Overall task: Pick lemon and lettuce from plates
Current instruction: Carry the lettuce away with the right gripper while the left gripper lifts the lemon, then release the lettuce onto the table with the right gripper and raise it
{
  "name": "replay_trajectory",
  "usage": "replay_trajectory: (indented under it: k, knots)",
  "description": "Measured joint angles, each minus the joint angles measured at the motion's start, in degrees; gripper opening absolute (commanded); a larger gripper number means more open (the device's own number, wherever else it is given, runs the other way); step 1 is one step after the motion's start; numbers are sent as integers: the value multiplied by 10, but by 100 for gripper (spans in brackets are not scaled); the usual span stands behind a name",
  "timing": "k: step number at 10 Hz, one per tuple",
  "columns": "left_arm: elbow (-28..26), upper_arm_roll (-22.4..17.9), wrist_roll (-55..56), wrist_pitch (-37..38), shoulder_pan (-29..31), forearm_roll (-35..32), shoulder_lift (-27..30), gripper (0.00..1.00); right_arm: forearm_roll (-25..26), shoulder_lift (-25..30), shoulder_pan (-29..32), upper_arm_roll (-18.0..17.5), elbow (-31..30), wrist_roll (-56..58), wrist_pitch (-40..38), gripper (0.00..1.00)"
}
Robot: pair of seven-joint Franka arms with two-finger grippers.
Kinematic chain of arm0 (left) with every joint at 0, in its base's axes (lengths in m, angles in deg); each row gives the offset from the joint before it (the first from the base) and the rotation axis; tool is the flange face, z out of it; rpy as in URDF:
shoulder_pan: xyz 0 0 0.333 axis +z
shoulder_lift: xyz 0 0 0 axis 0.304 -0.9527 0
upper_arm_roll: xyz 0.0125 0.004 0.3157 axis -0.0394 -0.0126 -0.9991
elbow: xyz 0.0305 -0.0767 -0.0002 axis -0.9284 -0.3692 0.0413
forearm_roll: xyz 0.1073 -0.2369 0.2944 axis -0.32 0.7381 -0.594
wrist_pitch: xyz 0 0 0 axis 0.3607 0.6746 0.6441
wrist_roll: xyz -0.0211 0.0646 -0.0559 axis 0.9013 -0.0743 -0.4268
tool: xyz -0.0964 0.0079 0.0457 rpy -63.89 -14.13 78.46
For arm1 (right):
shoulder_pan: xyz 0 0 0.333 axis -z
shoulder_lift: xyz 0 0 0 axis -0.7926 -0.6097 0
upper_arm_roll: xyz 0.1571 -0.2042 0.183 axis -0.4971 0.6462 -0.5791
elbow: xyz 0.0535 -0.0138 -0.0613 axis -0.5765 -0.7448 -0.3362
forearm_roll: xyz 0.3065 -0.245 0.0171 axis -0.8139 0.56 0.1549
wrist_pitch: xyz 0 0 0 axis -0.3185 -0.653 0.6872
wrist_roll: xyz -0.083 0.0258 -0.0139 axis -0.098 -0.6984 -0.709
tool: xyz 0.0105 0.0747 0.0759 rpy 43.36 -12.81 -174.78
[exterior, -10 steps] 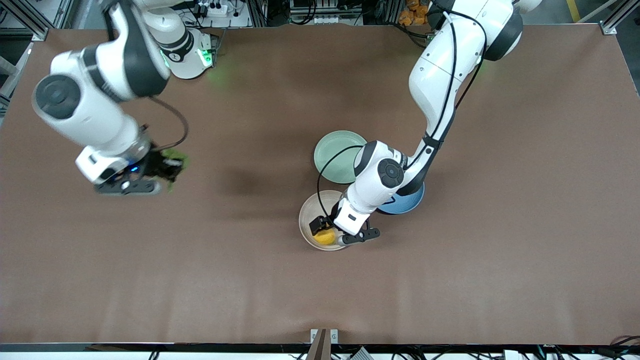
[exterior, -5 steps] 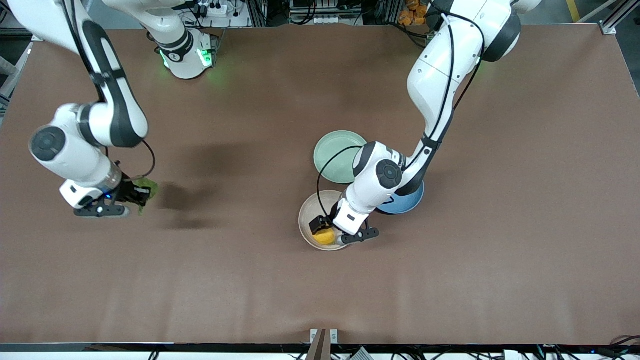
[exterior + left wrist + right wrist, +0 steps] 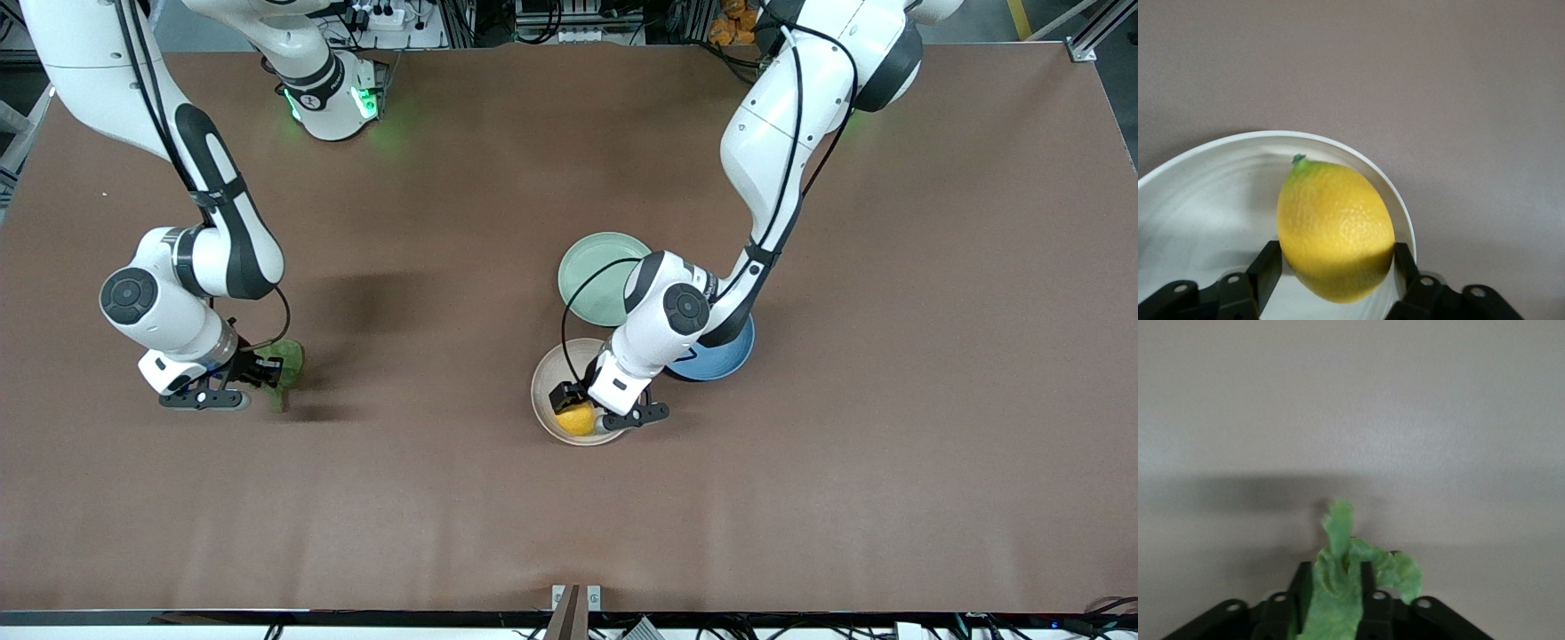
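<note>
My left gripper (image 3: 578, 411) is closing on the lemon (image 3: 577, 420), low over the beige plate (image 3: 548, 384) near the rim closest to the front camera. In the left wrist view the yellow lemon (image 3: 1335, 227) sits between the two black fingers (image 3: 1268, 267), with the plate's rim (image 3: 1338, 141) around it. My right gripper (image 3: 260, 369) is opening around the lettuce (image 3: 284, 363), low over bare table toward the right arm's end. In the right wrist view the green leaf (image 3: 1338, 540) sticks out between the fingers (image 3: 1300, 587). The mint green plate (image 3: 591, 267) holds nothing.
A blue plate (image 3: 725, 356) lies beside the beige plate, partly under the left arm's wrist. The mint plate lies just farther from the front camera than the beige one. The brown table (image 3: 889, 400) stretches wide on all sides.
The right arm has swung down and toward the front camera with the lettuce, now low over the table. The left gripper has shifted slightly at the lemon over the beige plate.
</note>
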Motion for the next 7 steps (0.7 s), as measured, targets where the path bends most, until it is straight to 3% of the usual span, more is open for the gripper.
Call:
replay_trajectory:
  k: [1,3,5,7]
  knots:
    - [1,0,0,0,0,0,0,0,0,4,0,-1,16,0,-11,100]
    - [1,0,0,0,0,0,0,0,0,27,-1,-3,67,-4,-104,100]
    - [5,-1,0,0,0,0,4,0,-1,87,-4,-6,117,-14,-226,100]
    - [7,-10,0,48,3,0,27,0,-4,168,-4,-6,137,-15,-299,100]
